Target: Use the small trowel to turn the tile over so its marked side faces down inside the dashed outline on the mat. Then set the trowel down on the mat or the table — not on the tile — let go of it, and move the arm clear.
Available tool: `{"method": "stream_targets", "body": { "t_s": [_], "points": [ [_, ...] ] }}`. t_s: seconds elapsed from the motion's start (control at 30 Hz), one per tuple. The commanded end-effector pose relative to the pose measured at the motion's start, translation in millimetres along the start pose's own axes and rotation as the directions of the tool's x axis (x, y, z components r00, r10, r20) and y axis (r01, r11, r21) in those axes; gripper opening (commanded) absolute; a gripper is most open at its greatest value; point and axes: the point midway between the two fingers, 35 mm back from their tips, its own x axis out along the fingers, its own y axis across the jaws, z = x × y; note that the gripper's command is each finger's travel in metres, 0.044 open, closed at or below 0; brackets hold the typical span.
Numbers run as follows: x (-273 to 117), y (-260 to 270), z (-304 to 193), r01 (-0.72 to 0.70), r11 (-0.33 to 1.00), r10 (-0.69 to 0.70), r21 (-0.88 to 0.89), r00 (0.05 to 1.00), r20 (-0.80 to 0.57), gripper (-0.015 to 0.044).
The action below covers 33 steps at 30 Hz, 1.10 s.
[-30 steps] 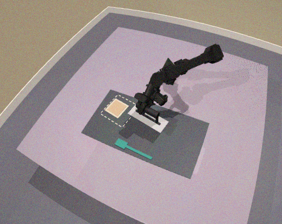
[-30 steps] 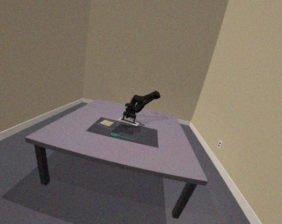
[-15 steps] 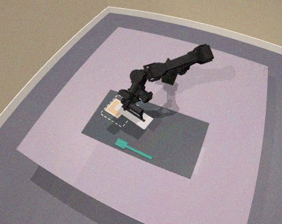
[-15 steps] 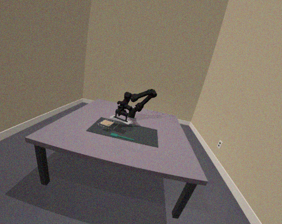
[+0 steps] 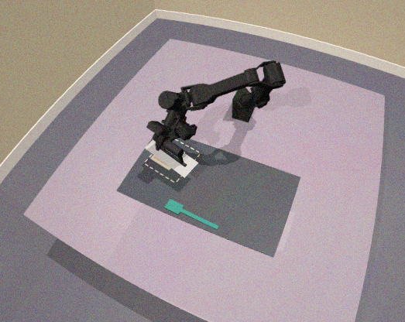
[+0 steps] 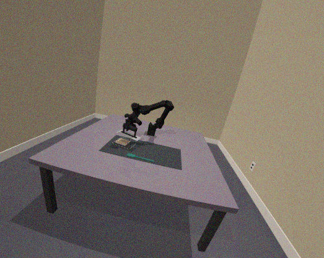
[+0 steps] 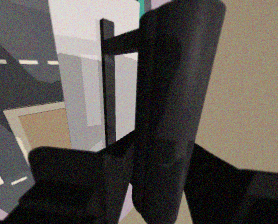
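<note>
My gripper [image 5: 170, 145] [image 6: 131, 126] [image 7: 156, 134] is shut on the black handle of the small trowel, which has a flat white blade [image 5: 188, 167] [image 6: 137, 138] [image 7: 80, 22]. The trowel is held raised above the mat [image 5: 239, 201] [image 6: 170, 158]. The tile [image 5: 162, 162] [image 6: 123, 142] [image 7: 47, 132], tan with a paler border, lies flat inside the dashed outline [image 7: 29, 62]. In the top view the blade and arm cover much of the tile. Whether blade and tile touch is hard to tell; the exterior view shows the blade behind and above it.
A teal spatula-shaped tool [image 5: 174, 206] [image 6: 140, 157] lies on the mat near its front edge, its thin handle pointing right. The arm's base [image 5: 243, 106] [image 6: 151, 129] stands behind the mat. Shadows of the arm fall across the mat and table.
</note>
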Motion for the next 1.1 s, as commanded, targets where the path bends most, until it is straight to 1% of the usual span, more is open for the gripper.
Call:
{"method": "stream_targets", "body": {
  "t_s": [0.0,0.53,1.07],
  "points": [
    [0.1,-6.2,-19.6,0.011,1.0,-0.011,-0.01,1.0,0.002,0.0],
    [11.8,4.3,-106.7,0.011,1.0,-0.011,0.01,1.0,0.014,0.0],
    [18.6,36.9,-190.4,0.035,0.999,-0.034,-0.012,0.999,0.04,0.0]
  ]
}}
